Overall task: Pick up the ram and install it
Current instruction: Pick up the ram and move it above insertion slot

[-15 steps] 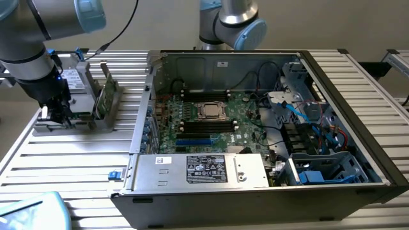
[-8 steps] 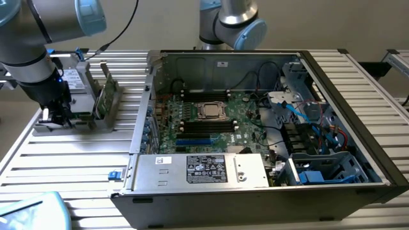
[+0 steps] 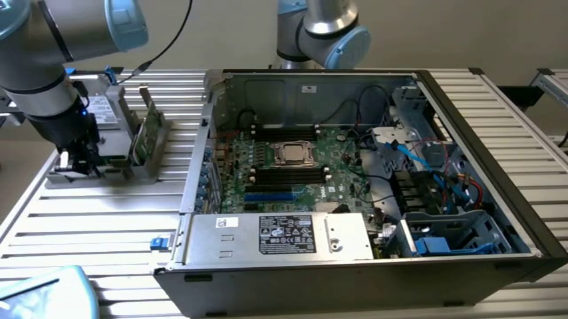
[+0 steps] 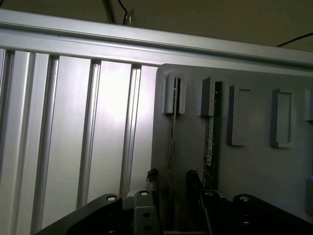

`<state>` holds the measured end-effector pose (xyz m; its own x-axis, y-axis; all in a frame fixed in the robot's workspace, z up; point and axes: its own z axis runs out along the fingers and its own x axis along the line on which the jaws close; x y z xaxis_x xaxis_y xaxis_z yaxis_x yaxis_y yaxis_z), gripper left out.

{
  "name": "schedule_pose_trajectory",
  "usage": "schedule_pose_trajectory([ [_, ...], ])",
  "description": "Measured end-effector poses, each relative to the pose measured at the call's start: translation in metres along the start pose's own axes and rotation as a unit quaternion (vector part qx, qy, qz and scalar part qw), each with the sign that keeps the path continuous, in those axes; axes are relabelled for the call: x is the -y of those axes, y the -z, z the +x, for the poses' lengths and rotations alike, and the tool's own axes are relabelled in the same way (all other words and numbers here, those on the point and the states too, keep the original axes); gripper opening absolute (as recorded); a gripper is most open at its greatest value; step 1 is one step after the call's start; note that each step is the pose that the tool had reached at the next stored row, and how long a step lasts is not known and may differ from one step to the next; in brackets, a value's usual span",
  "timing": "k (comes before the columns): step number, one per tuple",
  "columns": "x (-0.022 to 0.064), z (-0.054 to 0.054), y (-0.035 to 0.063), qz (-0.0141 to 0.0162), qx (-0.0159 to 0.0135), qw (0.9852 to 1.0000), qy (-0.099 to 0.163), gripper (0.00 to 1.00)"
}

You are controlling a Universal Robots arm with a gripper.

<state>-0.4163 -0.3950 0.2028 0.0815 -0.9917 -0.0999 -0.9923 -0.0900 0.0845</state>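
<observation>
The ram (image 4: 171,137) stands ungrasped in the rack (image 4: 259,181) at lower centre, open gripper (image 4: 172,188) astride it; pickup and installing remain.

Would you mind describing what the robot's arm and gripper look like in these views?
The arm is built of silver-grey tubular segments with rounded joints capped in pale blue. Its wrist end turns black, and a thin black cable trails beside it. The gripper is black, with two slim dark fingers and bolted black mounting plates at its base.

dark-green ram (image 4: 210,147), grey holder (image 4: 254,161), ribbed silver table (image 4: 73,137)
</observation>
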Motion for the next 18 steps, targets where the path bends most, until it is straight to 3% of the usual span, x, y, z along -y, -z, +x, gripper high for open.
schedule_pose_trajectory([
  [18, -0.0001, -0.0001, -0.0039, 0.0002, 0.0012, 1.0, 0.0, 0.37],
])
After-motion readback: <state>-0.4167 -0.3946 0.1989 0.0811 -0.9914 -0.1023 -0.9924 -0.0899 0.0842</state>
